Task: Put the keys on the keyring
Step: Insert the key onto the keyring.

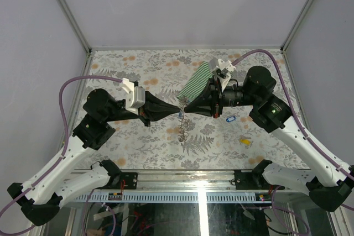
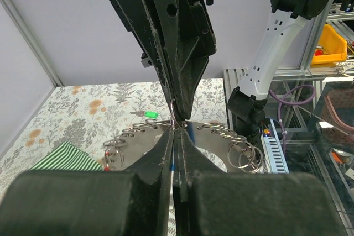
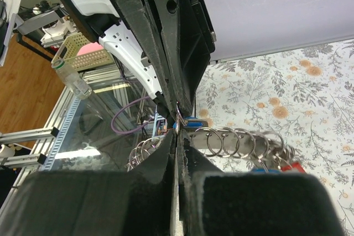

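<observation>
My two grippers meet tip to tip above the table's middle, left [image 1: 178,111] and right [image 1: 184,112]. The keyring [image 1: 184,128], a chain of silvery rings, hangs from that meeting point. In the left wrist view my left gripper [image 2: 176,131] is shut on a thin blue key tag [image 2: 173,165], with the keyring's rings [image 2: 243,153] draped on both sides. In the right wrist view my right gripper [image 3: 178,132] is shut on a thin wire ring of the keyring [image 3: 238,139]; a blue tag [image 3: 193,122] sits at the tips. A blue key [image 1: 231,118] tag and a yellow tag [image 1: 244,142] lie on the table.
A green-and-white striped cloth [image 1: 199,78] lies behind the right gripper. A green tag [image 2: 148,115] lies on the floral table cover. A red tag [image 3: 293,167] hangs on the ring chain. Grey walls enclose the table on three sides.
</observation>
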